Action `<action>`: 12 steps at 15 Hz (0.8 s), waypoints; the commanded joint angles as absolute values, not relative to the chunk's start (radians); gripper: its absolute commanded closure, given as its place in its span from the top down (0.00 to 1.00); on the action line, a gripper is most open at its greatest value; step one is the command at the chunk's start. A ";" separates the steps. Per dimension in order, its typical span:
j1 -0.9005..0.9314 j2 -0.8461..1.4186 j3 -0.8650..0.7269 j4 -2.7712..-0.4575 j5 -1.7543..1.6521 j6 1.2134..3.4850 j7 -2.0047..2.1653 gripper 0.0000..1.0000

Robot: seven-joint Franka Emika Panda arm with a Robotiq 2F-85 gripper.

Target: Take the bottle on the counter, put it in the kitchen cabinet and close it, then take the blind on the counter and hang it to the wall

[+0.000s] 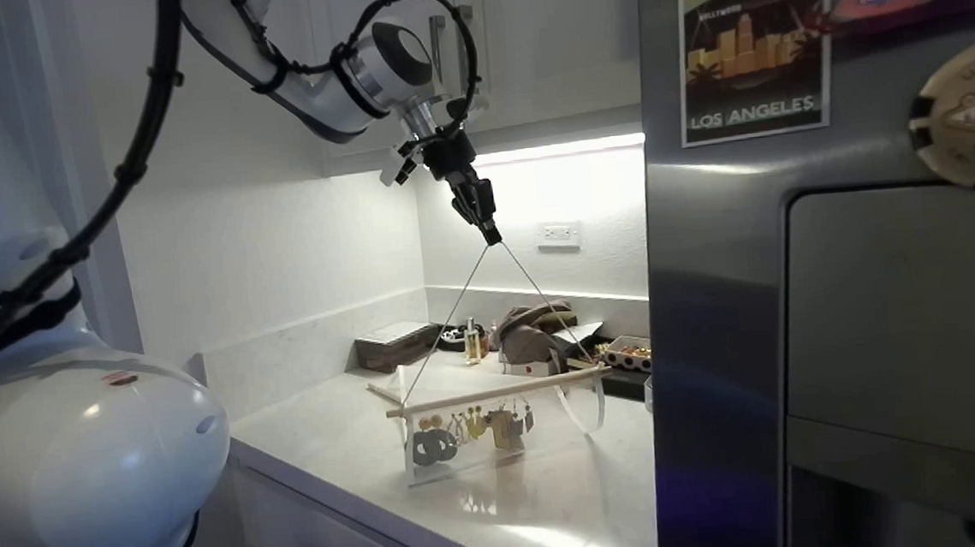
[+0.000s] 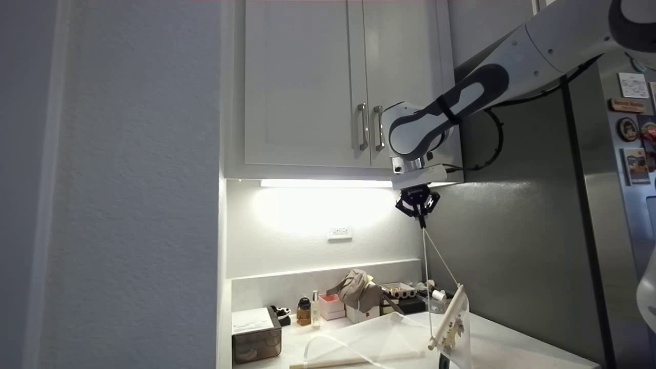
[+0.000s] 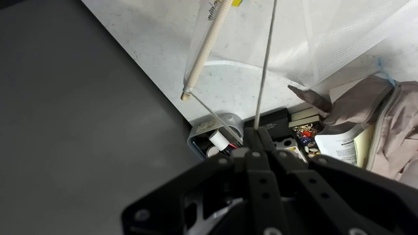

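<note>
Sitting at the left end of the bench, in an exterior view, is a dark box with a white top. Further right, an amber bottle with a dark cap stands upright, a clear bottle just beside it. Behind, the wall carries an outlet; above, the cabinet is closed. A crumpled bag lies among small boxes. In front, the lower rod of the blind lies on the bench. Next, the tool: pointing down, jaws pressed together on the blind's cord. Two taut strands run to the upper rod, suspended, tilted and apart from the wall, earrings hanging below it. Far right, the fridge.
</note>
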State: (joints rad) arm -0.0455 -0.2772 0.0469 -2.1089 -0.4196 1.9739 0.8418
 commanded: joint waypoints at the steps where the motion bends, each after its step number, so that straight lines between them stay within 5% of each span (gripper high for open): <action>1: -0.063 -0.269 0.046 -2.079 -0.410 1.972 0.812 0.00; 12: -0.097 -0.202 -0.030 -1.874 -0.334 1.921 0.518 0.00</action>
